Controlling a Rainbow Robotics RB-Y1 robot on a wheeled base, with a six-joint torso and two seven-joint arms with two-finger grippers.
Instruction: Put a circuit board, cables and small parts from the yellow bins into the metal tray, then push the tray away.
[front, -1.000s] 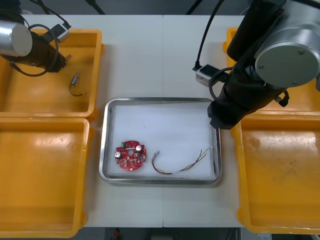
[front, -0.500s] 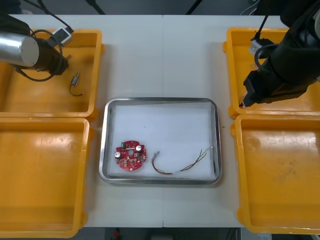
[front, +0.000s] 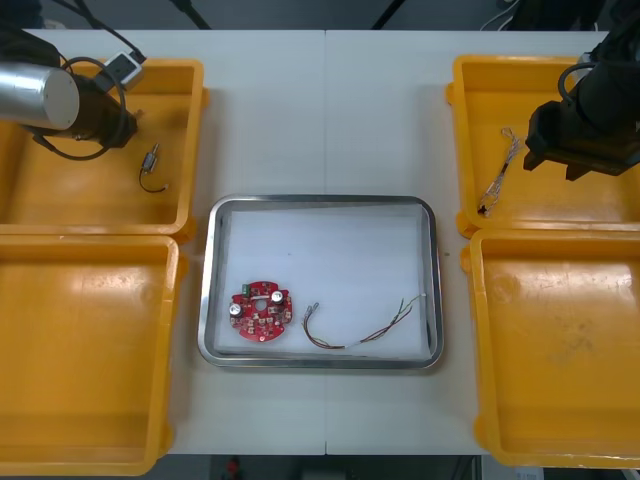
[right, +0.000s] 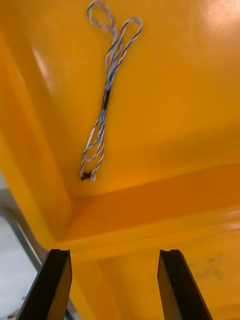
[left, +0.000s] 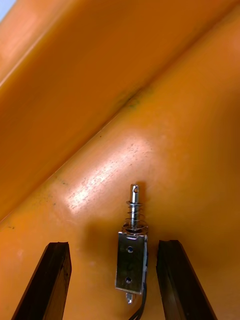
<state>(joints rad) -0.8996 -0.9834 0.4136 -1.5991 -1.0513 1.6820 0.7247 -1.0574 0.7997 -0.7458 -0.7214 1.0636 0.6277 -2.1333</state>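
Note:
In the left wrist view my left gripper (left: 112, 245) is open, low over the far left yellow bin (front: 60, 190). A small metal part (left: 131, 252) with a spring pin lies between its fingers, untouched; it is mostly hidden under the gripper in the front view (front: 151, 158). My right gripper (right: 115, 252) is open over the far right yellow bin (front: 590, 200), short of the twisted blue and white cable (right: 106, 90) on that bin's floor (front: 497, 170). The metal tray (front: 325, 205) holds a round red circuit board (front: 260, 309) and a red and yellow cable (front: 365, 330).
The two near yellow bins, left (front: 80, 350) and right (front: 560, 350), flank the tray. The right arm (front: 590, 125) hangs over the far right bin's middle. Bare table lies beyond the tray's far edge, between the far bins.
My right arm swung from over the tray's right edge out to the far right bin, uncovering the blue and white cable. The left arm barely shifted.

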